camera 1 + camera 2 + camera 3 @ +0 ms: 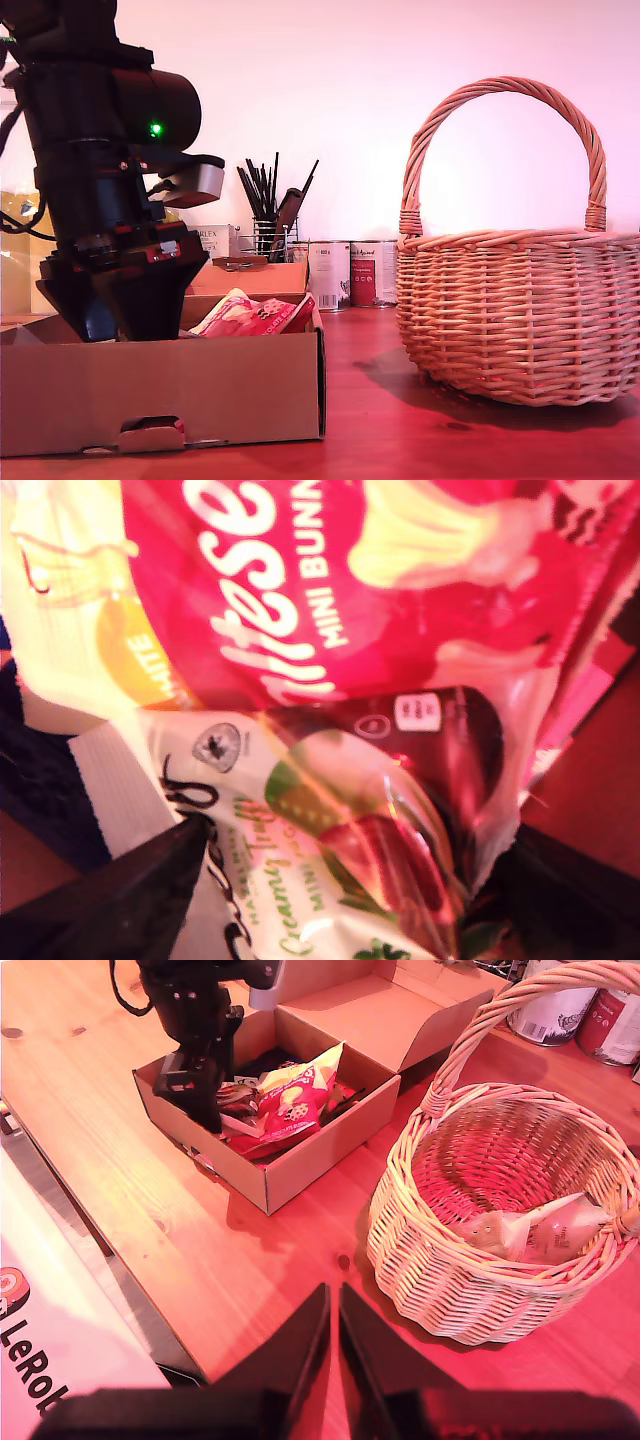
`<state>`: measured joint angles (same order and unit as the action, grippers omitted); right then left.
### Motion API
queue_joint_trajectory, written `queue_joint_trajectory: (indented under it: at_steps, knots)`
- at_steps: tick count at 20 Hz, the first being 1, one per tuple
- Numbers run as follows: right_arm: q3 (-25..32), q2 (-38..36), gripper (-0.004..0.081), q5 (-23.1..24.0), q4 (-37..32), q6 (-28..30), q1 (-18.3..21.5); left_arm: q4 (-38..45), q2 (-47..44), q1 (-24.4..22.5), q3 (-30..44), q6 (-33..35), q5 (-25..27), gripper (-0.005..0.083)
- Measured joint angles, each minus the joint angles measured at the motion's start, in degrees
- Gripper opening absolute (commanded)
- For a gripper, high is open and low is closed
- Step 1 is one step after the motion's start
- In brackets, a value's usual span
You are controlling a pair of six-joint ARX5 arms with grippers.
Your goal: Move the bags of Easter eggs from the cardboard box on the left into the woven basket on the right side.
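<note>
The cardboard box (160, 385) (300, 1165) stands at the exterior view's left with several bags of Easter eggs in it. A red bag (250, 315) (290, 1105) (330, 590) lies on top. The first arm (110, 250) reaches down into the box, and the box wall hides its fingertips in the exterior view. My first gripper (340, 920) is open, its fingers on either side of a white and clear bag (330, 830). The woven basket (520, 320) (450, 1280) stands at the exterior view's right and holds pale bags (530, 1230). My second gripper (332, 1305) hangs shut, high above the table.
Behind the box stand a black wire utensil holder (268, 225), a white carton (215, 240) and tins (330, 272) (550, 1010). A white printed board (50, 1360) lies along the table's edge. Bare wood (200, 1250) lies between the box and the basket.
</note>
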<state>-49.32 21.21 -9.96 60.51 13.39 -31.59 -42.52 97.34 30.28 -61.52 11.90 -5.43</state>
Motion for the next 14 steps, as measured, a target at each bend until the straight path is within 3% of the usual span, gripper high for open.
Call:
queue_joint_trajectory:
  at_steps: [11,12,14]
  knots:
    - [0.0,0.0,-0.0013,-0.2,-0.02,0.0,0.0,1.84,3.63,0.09,-0.96,-1.25,0.5,0.0774]
    - [0.02,0.0,-0.0013,-0.2,-0.02,0.0,0.0,1.68,3.63,0.09,-0.96,-1.22,0.79,0.0739]
    - [0.0,0.0,-0.0013,-0.2,-0.02,0.02,0.0,0.7,3.65,0.09,-1.16,-0.9,1.42,0.0579]
